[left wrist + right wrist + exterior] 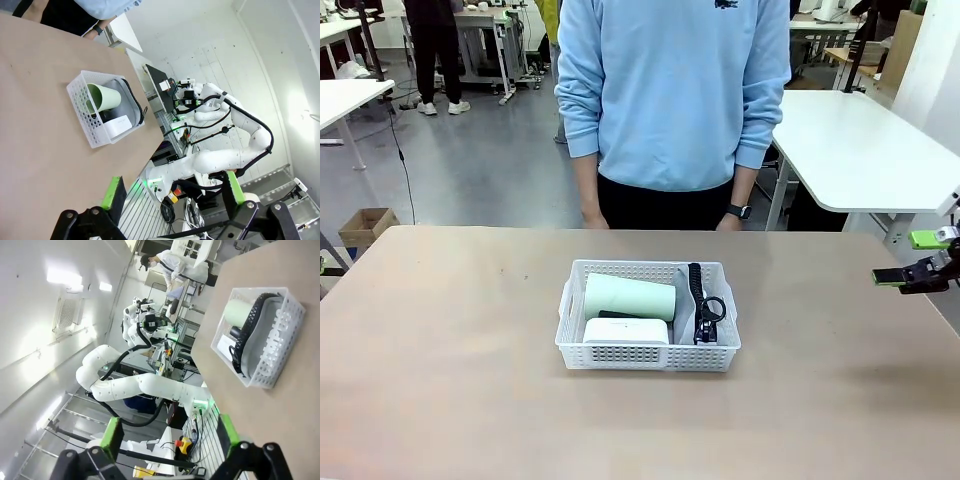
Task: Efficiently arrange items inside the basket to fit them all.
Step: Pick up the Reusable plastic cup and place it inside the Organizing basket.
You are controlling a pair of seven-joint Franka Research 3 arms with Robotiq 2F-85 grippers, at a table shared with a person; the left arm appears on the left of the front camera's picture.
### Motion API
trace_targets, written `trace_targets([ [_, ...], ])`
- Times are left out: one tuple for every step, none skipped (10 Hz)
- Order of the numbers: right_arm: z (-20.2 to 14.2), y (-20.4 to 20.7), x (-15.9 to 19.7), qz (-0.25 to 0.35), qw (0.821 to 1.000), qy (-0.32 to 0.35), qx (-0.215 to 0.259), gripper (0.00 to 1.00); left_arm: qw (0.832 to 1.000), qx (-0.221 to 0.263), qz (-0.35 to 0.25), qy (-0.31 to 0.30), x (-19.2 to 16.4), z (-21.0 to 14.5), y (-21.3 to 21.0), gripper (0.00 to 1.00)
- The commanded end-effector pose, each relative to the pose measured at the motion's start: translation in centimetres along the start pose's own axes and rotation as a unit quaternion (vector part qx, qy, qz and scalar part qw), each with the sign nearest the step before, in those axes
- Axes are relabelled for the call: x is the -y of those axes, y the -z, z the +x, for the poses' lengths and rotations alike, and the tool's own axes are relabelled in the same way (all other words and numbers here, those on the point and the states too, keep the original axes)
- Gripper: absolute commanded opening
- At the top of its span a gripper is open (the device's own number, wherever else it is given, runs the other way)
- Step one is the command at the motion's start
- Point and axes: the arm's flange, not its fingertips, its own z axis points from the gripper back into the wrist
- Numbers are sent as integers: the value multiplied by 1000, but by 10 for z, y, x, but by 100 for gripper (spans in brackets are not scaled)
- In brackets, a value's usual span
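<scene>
Basket (648, 356): white, perforated, at mid-table before the person (672, 90).
Contents: pale green cup (628, 297) on its side at the far left; small white box (626, 331) in front of it, against the near wall; a dark item, probably the black stapler (617, 315), barely visible between them; grey pouch (267, 342) with black strap (696, 285) along the right side.
Right gripper (917, 258): jaws apart, empty, at the table's right edge.
Left gripper (172, 192): jaws apart, empty, well away from the basket.
</scene>
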Motion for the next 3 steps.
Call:
trace_targets([
  [-1,0,-2,2,1000,-4,2,100,1000,-4,-5,-3,3,-1,-2,100],
  [-1,0,-2,2,1000,-4,2,100,1000,-4,-5,-3,3,-1,-2,100],
  [-1,0,-2,2,1000,-4,2,100,1000,-4,-5,-3,3,-1,-2,100],
])
